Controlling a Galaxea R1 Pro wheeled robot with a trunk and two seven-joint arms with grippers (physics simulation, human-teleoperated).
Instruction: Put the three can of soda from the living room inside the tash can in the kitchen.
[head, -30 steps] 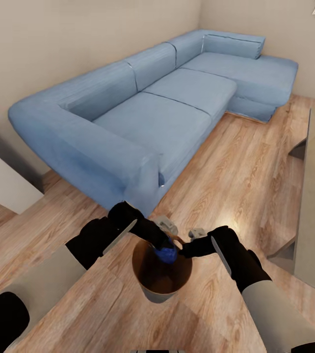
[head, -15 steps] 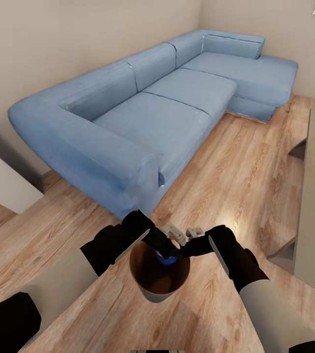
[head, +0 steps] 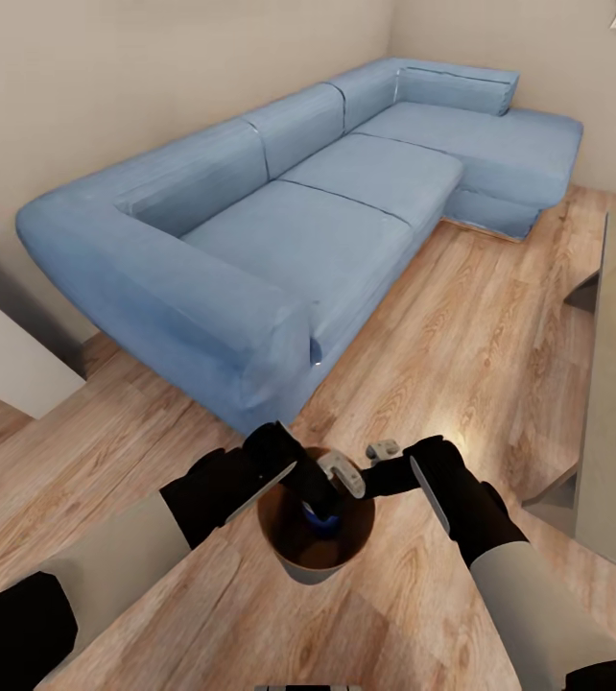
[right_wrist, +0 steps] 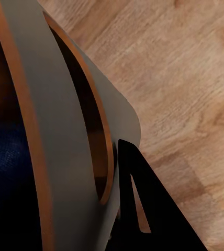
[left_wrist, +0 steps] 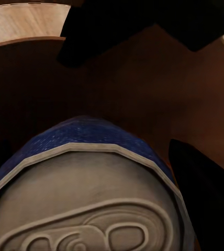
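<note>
Left gripper (head: 325, 507) is down inside the trash can (head: 294, 561), clamped on the dark blue soda can (left_wrist: 86, 183) (silvery top up). Right gripper (head: 377, 461) grips the bin rim. Bin stands on wood floor (head: 462, 336) near the blue sofa (head: 298, 211).

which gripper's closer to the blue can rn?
Left. The left gripper reaches down into the trash can, its fingers around the blue can. The right gripper is at the bin's rim, outside and above the can.

Home living room – blue corner sofa (head: 327, 192), wood plank floor (head: 462, 326)
</note>
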